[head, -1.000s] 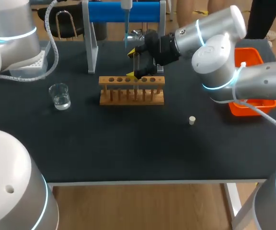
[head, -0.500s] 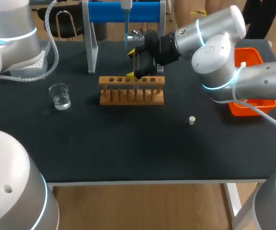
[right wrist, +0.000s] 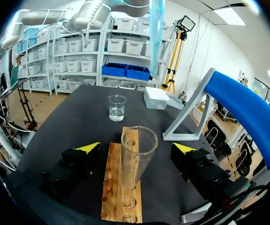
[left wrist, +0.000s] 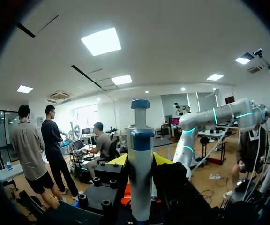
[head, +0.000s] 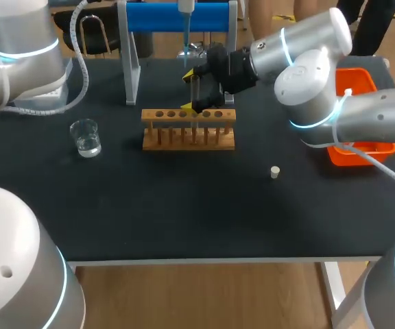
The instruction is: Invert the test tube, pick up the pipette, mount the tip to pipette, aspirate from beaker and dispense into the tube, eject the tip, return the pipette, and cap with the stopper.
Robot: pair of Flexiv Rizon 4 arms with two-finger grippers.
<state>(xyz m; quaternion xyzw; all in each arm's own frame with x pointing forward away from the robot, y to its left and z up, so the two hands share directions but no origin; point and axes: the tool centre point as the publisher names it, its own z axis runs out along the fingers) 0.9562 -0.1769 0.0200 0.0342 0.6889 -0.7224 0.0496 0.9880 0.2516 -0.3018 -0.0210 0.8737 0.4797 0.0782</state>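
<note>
A small white stopper [head: 274, 172] lies nearest. Beyond it, the clear glass test tube [right wrist: 137, 161] stands mouth-up in the wooden rack [right wrist: 115, 187]. The right gripper [right wrist: 136, 147] flanks it with fingers spread wide, untouched. The beaker [right wrist: 117, 108] holds a little clear liquid. The left gripper [left wrist: 140, 159] clamps the pipette [left wrist: 140, 183] above the tube.

Your table [head: 184, 212] is black, carrying a pale brown wooden rack [head: 188, 130], a colourless clear beaker [head: 86, 137], an off-white stopper [head: 274, 172] and, far right, a bright orange bin [head: 365, 149]. The stand [head: 153, 17] at the far side has a blue bar on light grey uprights; the pipette [left wrist: 140, 159] is grey-white with blue bands, its tip [right wrist: 156, 37] translucent light blue, the test tube [right wrist: 137, 154] clear. Your right gripper [right wrist: 136, 149] is black with yellow finger ends, and the left arm [head: 19, 65] and right arm [head: 310, 41] are silver-grey with glowing cyan rings.
</note>
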